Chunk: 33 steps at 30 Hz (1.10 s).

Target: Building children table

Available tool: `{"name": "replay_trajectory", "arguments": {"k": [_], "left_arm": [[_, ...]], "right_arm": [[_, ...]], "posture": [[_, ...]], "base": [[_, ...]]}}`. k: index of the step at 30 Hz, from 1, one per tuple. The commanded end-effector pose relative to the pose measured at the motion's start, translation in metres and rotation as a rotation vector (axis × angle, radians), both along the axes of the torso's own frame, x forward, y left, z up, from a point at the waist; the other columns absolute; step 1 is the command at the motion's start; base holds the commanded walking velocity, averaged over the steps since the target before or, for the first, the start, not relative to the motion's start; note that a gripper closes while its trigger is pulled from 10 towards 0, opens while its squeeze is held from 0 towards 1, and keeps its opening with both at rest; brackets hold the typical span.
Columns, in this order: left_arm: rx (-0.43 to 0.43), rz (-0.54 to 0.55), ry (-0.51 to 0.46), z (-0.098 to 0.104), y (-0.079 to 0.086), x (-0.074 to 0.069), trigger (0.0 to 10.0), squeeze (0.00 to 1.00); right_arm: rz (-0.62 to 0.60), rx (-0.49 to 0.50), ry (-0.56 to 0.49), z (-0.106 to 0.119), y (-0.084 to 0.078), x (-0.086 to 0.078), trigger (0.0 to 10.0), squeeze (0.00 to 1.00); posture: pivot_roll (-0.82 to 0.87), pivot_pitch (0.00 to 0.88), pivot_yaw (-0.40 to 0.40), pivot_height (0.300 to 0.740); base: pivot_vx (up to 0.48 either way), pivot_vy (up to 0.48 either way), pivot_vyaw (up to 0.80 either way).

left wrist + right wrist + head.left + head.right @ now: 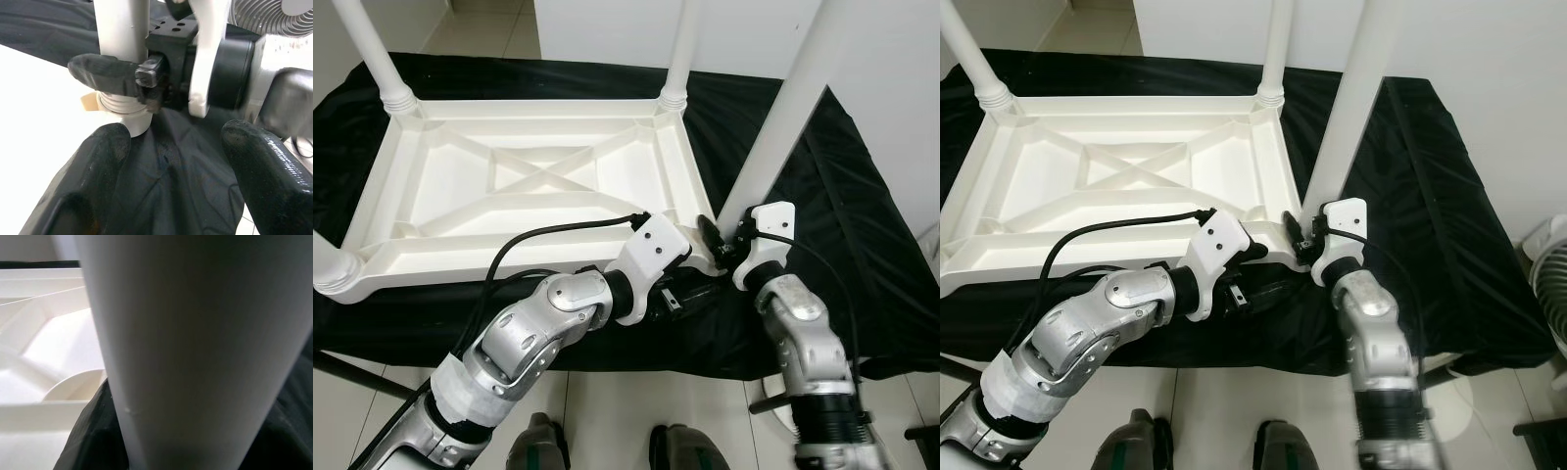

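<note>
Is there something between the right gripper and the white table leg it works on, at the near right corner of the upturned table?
Nothing visible stands between them. The right gripper is already at the base of the table leg, with one black finger against it just above the ribbed collar. The left gripper sits beside, fingers apart.

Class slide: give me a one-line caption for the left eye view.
Right gripper clamps the fourth white leg at the upturned tabletop corner; left gripper waits beside it.
</note>
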<state>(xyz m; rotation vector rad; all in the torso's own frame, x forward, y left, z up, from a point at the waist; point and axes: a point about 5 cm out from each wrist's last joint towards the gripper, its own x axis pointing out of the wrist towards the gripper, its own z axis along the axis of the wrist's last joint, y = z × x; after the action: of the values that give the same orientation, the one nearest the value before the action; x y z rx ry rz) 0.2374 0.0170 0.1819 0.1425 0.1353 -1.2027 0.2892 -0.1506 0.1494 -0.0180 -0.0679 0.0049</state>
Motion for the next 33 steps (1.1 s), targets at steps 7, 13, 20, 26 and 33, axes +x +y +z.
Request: {"name": "replay_trajectory", "arguments": {"k": [7, 13, 20, 26, 33], "left_arm": [[0.009, -0.082, 0.013, 0.000, -0.003, -0.004, 10.0, 0.00], [0.016, -0.080, 0.006, 0.001, -0.002, -0.002, 10.0, 0.00], [0.017, -0.068, 0.001, 0.002, 0.001, 0.000, 10.0, 0.00], [0.019, -0.061, -0.001, 0.002, 0.002, 0.001, 10.0, 0.00], [0.019, -0.044, -0.002, 0.002, 0.004, 0.003, 10.0, 0.00]], "right_arm": [[-0.063, 0.025, 0.062, -0.014, 0.008, -0.008, 10.0, 0.12], [0.005, 0.067, -0.024, 0.004, 0.004, -0.009, 10.0, 1.00], [0.121, -0.009, -0.078, 0.016, -0.021, -0.005, 10.0, 1.00], [0.282, -0.054, -0.089, 0.021, -0.036, 0.000, 10.0, 0.00], [0.512, -0.140, -0.025, 0.010, -0.037, 0.009, 10.0, 0.00]], "posture": [[-0.09, 0.125, 0.018, 0.740], [-0.08, 0.120, 0.019, 0.740], [-0.07, 0.111, 0.019, 0.740], [-0.07, 0.108, 0.020, 0.740], [-0.06, 0.101, 0.016, 0.740]], "base": [[0.000, 0.000, 0.00], [0.000, 0.000, 0.00], [0.000, 0.000, 0.00], [0.000, 0.000, 0.00], [0.000, 0.000, 0.00]]}}
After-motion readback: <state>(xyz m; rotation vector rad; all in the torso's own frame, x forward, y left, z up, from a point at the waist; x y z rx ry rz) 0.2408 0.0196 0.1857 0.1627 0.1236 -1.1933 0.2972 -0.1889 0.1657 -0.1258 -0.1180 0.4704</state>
